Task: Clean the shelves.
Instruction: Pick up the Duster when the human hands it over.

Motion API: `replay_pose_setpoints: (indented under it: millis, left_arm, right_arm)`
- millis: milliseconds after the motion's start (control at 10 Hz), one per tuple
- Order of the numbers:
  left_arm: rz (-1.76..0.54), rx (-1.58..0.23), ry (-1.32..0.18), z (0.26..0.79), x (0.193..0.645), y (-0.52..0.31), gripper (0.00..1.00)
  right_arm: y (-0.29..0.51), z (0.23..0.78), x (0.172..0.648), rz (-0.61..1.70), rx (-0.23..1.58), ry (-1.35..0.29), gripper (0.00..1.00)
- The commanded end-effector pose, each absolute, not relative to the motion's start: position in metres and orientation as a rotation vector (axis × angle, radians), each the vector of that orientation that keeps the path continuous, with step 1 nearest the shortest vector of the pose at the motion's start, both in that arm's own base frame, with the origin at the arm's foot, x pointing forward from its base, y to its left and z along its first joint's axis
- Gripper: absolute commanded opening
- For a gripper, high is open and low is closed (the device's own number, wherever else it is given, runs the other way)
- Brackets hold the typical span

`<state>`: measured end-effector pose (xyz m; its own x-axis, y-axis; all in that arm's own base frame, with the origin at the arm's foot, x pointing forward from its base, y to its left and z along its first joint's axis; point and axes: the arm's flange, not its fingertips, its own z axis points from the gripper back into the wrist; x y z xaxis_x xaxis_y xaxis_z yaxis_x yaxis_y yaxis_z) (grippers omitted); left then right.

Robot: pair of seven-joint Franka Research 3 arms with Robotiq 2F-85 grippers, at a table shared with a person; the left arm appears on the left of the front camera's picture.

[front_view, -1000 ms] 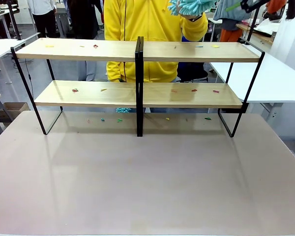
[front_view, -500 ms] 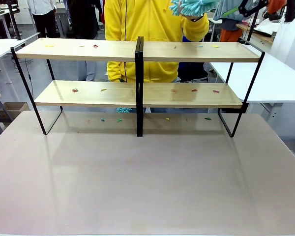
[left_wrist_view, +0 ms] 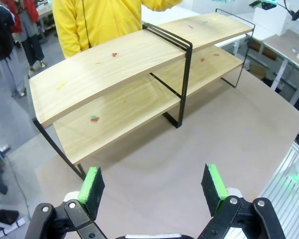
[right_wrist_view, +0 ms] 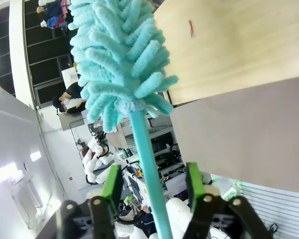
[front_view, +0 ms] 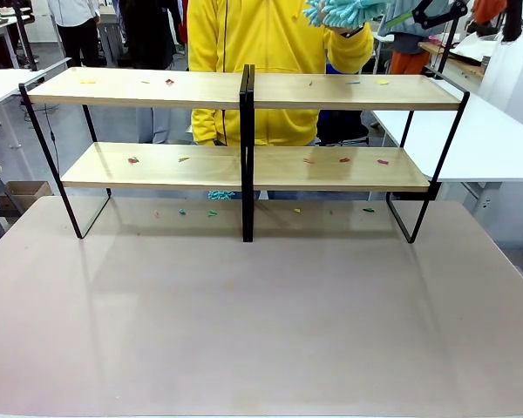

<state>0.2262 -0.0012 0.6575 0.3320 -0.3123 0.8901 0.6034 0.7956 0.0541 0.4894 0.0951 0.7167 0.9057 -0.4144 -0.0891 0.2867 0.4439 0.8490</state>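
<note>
Standing toward the far side of the bench [front_view: 261, 322], the shelves [front_view: 157, 88] face the camera, with a person in a yellow jacket [front_view: 261, 70] just behind them. Small coloured scraps [front_view: 169, 82] lie scattered on the upper and lower boards, and a few more lie on the bench beneath. The person holds a fluffy teal duster [front_view: 344, 12] up above the right end of the top board. In the right wrist view, the duster's handle [right_wrist_view: 144, 149] runs between the green pads [right_wrist_view: 112, 181] of the right pincer [right_wrist_view: 152, 174], whose jaws stand apart with a gap on each side. The left pincer [left_wrist_view: 152, 181] hovers over the bench, jaws spread wide and holding nothing.
</note>
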Motion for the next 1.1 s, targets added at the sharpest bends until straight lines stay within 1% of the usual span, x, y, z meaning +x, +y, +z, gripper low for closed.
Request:
replay_pose_setpoints:
  millis: [0,100,300,800,900,1000]
  left_arm:
    - [-0.625,-0.317,-1.082,0.658,0.226,-0.001,1.00]
    - [-0.625,-0.317,-1.082,0.658,0.226,-0.001,1.00]
    - [-0.625,-0.317,-1.082,0.658,0.226,-0.001,1.00]
    - [-0.625,-0.317,-1.082,0.658,0.226,-0.001,1.00]
    - [-0.625,-0.317,-1.082,0.658,0.226,-0.001,1.00]
    - [-0.625,-0.317,-1.082,0.658,0.226,-0.001,1.00]
  right_arm:
    - [0.097,0.721,0.493,-0.440,1.024,-0.122,0.00]
    - [0.097,0.720,0.494,-0.443,1.023,-0.118,0.18]
    - [0.096,0.720,0.494,-0.447,1.021,-0.123,0.00]
    - [0.088,0.716,0.492,-0.451,1.043,-0.108,0.00]
    - [0.080,0.722,0.487,-0.418,1.049,-0.101,0.00]
    - [0.057,0.741,0.469,-0.318,1.040,-0.134,0.00]
